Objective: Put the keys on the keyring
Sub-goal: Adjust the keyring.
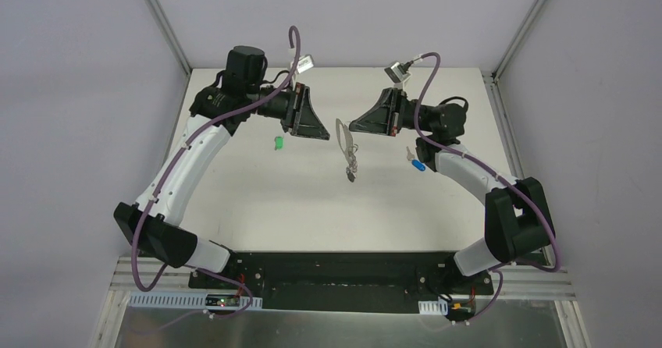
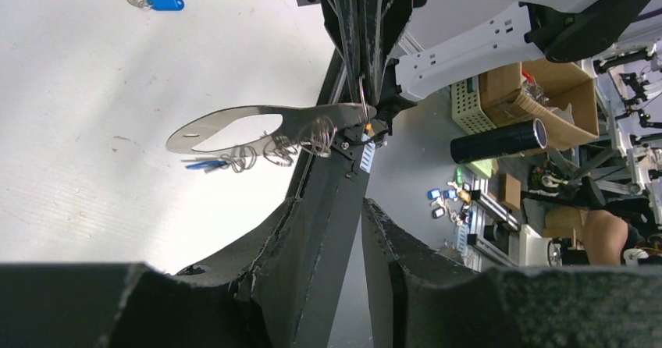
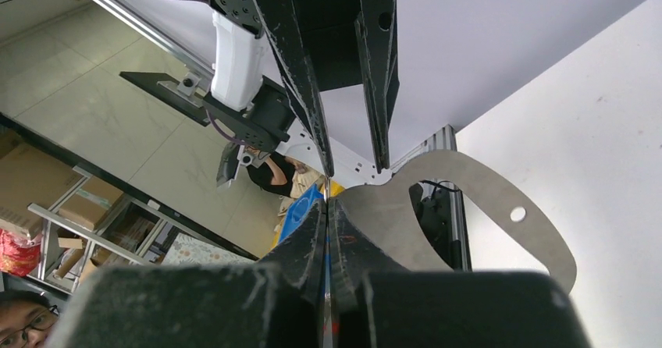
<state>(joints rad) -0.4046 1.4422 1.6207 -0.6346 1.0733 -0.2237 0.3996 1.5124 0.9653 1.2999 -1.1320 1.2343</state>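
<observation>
My right fingers [image 3: 322,225] are pressed shut on the narrow end of the keyring [image 2: 312,116]. They hold its pale plate up off the desk [image 1: 312,215] and steeply tilted, so the oval opening and the row of small linked rings [image 2: 282,150] dangling beneath it are reachable. My left fingers [image 2: 316,207] stand partly apart at that same end of the keyring, facing the right ones. I see nothing between them, and I cannot tell whether a tip brushes the plate. I judge this a steadying pose: one side fixes the keyring while the other readies to work on it.

Neither key is on the keyring yet. The green key [image 1: 277,143] lies on the desk to the left of the keyring, near my left fingers. The blue key [image 2: 164,2] lies on the desk to the keyring's right, close by my right forearm. That forearm may crowd a reach for the blue key. Nothing covers the green one.
</observation>
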